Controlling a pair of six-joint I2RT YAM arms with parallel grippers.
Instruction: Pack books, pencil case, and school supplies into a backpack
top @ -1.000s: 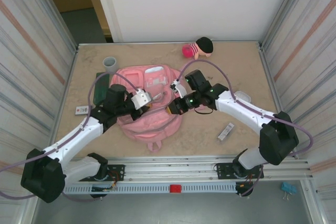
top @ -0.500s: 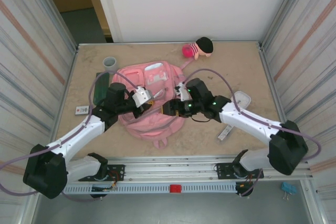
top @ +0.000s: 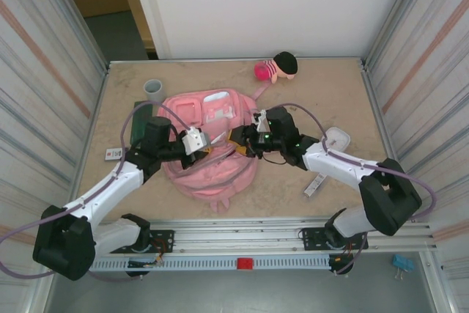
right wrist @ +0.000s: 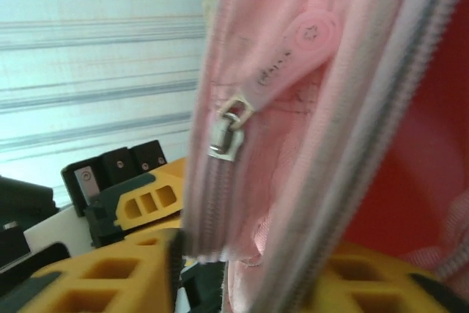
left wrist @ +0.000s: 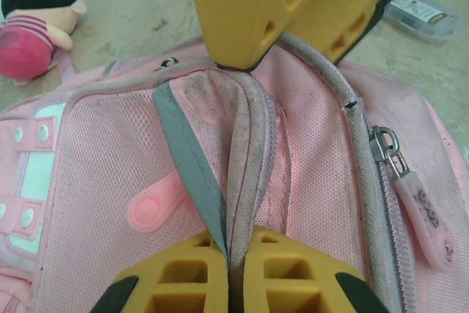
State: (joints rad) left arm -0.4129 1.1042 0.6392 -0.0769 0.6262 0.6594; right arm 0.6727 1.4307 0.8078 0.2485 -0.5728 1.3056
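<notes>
The pink backpack [top: 209,159] lies flat at the table's middle. My left gripper [top: 207,140] is shut on its grey-pink piped zip edge [left wrist: 245,152], pinched between the yellow fingers [left wrist: 183,269]. My right gripper [top: 237,139] faces it from the right, and its fingers [left wrist: 249,12] close on the same edge a little farther along. Pink fabric and zip [right wrist: 242,203] fill the gap of the right gripper [right wrist: 242,262]. The dark green pencil case [top: 141,124] lies left of the backpack. A white card [top: 112,155], a grey-white strip [top: 316,184] and a white box [top: 337,137] lie on the table. The books are out of view.
A grey cup [top: 154,89] stands at the back left. A pink plush doll [top: 277,67] lies by the back wall. A zip puller [left wrist: 421,214] hangs on the backpack's right side. Striped curtains close in both sides of the table.
My right gripper opened, shifted up along the backpack's edge and is now closing on the fabric. The left gripper kept its hold and barely moved.
</notes>
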